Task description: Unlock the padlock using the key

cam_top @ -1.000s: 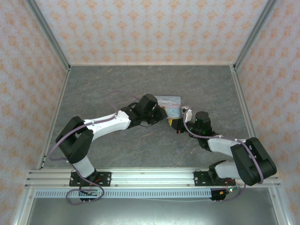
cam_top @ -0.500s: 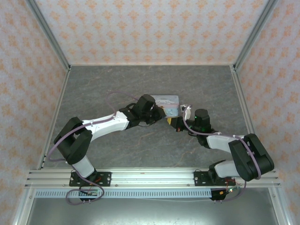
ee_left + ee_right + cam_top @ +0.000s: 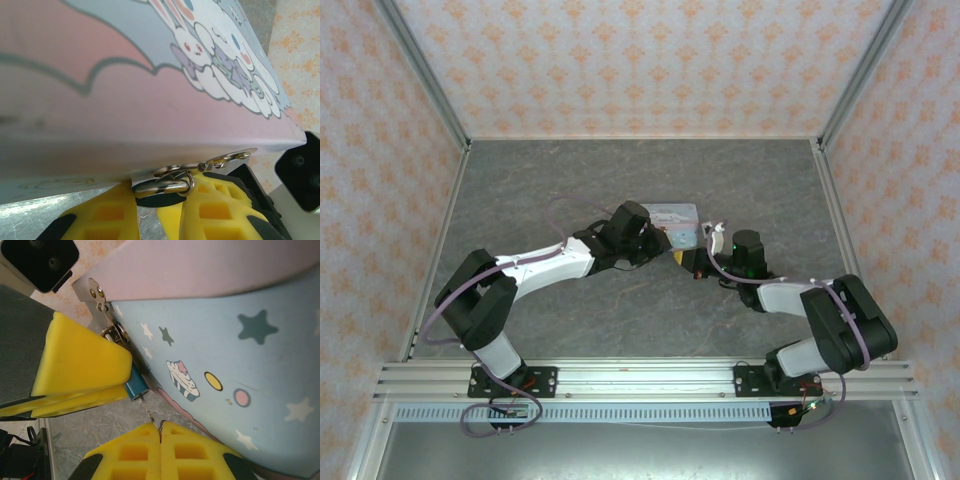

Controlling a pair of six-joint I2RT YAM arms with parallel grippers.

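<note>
**Asker:** What container is there, and what is in it?

**Describer:** One pale blue tin box, printed with cartoon rabbits and stars. Its lid is down, so the inside is hidden. A small metal hasp sits on its near side.

**Asker:** And the setting?

**Describer:** The tin stands about midway across a grey marbled desk. Around the desk are walls papered in a pale orange flower pattern.

**Asker:** Where is the padlock?

**Describer:** The tiny teal padlock hangs at the hasp, against the tin's near face, with its silver shackle looped there. The left tool is clamped narrowly on it with its yellow fingers.

**Asker:** And the other tool?

**Describer:** The right tool, just to the right, has its fingers pressed together on a thin key. The key's tip meets the padlock's lower end.
</note>
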